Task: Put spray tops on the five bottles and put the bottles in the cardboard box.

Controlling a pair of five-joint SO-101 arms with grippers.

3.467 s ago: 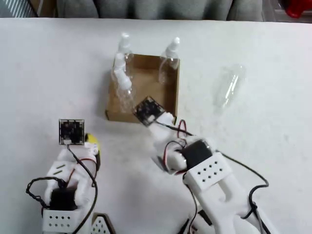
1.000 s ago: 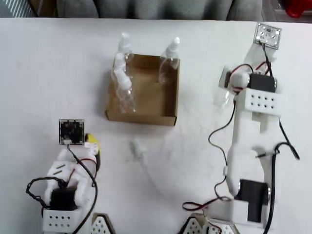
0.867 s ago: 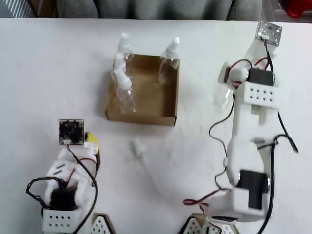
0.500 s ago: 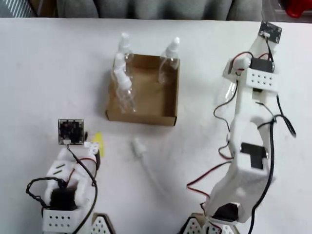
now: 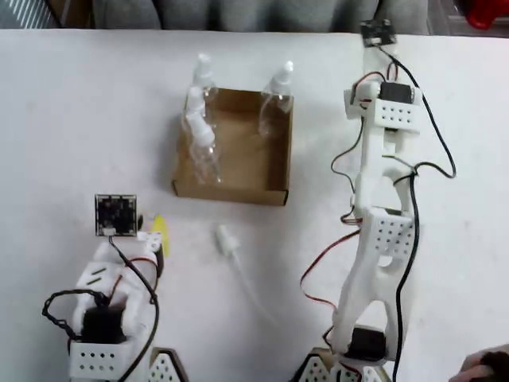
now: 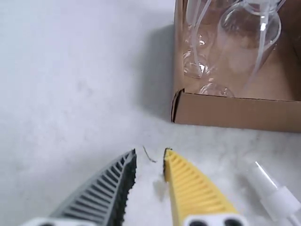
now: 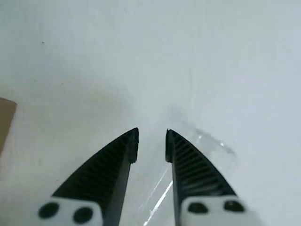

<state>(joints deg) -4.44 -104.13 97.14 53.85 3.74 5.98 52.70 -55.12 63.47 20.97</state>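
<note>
Over the loose bottle [image 7: 211,143], right jaws slightly apart, empty, left jaws likewise

Light: bright and diffuse.
White table [image 5: 79,95]: glares pale all around the brown cardboard box [image 5: 231,191].
Shadow [image 6: 155,75]: soft grey patch just beside the box's outer wall.
Clear plastic bottles [image 6: 244,33] inside the box: thin white glints.

Table [image 5: 71,119], white top. Grey cushioned seat [image 5: 262,14], just beyond the table's far edge. Red object [image 5: 487,12], beyond the table's far corner, partly cut off.
</note>
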